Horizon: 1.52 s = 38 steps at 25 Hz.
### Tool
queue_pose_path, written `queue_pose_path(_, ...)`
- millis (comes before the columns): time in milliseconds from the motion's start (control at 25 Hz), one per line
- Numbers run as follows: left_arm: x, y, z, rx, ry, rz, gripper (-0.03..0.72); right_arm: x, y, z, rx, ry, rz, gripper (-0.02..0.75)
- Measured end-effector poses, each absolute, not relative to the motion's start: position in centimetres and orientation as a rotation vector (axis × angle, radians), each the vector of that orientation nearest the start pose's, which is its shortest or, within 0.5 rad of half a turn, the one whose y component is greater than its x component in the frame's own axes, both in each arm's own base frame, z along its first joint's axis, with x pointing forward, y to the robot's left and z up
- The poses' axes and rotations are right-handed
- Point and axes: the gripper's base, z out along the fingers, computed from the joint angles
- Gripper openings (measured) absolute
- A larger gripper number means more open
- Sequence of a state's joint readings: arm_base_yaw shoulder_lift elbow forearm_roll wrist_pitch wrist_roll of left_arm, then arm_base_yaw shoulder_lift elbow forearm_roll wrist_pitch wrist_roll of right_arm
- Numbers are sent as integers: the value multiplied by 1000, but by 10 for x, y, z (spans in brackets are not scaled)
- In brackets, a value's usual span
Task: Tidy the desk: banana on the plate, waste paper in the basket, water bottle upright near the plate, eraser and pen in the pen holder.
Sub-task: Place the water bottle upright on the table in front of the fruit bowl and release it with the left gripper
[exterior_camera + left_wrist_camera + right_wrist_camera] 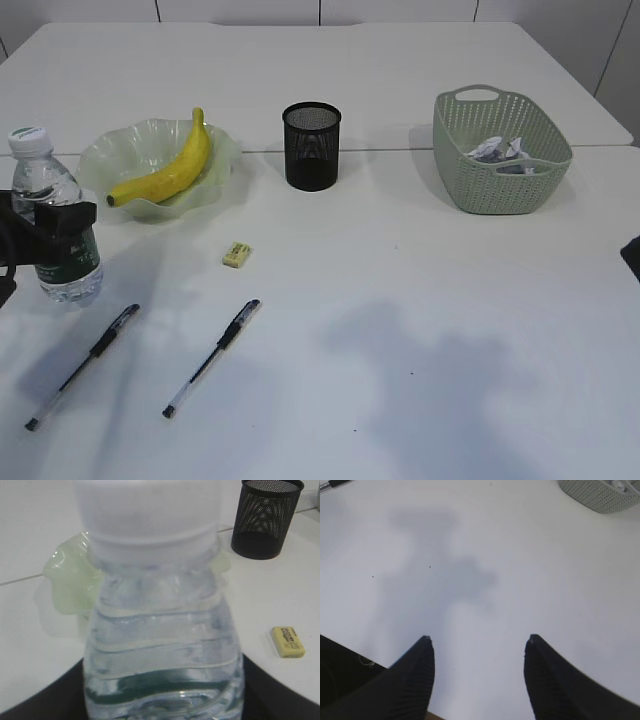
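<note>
left fingers (45, 240): clamped round the upright water bottle (52, 215), mostly cut off up close
right fingers (477, 645): wide apart over bare counter (520, 580), unseen outside
eraser (287, 641): sharper from wrist

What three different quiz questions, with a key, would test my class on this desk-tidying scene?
1. True or false: the banana already lies on the plate.
2. Which is in the basket? A) eraser B) crumpled paper C) pen
3. Fill in: the left gripper is closed around the upright ____.

Key: 1 true. 2 B, the paper. 3 water bottle; two pens and the eraser lie on the table, outside the pen holder.
</note>
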<state>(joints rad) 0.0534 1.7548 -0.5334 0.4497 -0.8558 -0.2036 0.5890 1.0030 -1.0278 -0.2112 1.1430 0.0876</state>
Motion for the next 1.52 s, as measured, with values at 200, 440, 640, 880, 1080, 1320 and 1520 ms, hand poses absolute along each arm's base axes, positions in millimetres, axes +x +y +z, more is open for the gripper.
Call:
queue_pose_path(200, 301, -16, 143, 308, 1818, -209, 427, 153, 81, 354, -682, 2495, -38, 428)
queue_pose_path(440, 304, -16, 130, 312, 1779, -207, 427, 152, 80, 354, -676, 2509, -42, 428)
queue_pose_path(640, 306, -15, 120, 298, 1784, -203, 428, 152, 80, 354, -668, 2515, -42, 428)
queue_pose_path(880, 306, -14, 120, 290, 1781, -199, 433, 152, 80, 354, -667, 2516, -41, 428)
queue_pose_path(1080, 307, -14, 120, 287, 1781, -197, 473, 151, 80, 353, -664, 2520, -42, 428)
queue_pose_path(1320, 306, -14, 120, 288, 1781, -199, 524, 151, 80, 353, -662, 2523, -34, 428)
queue_pose_path(1520, 296, -15, 117, 272, 1769, -213, 576, 151, 80, 353, -661, 2523, -32, 428)
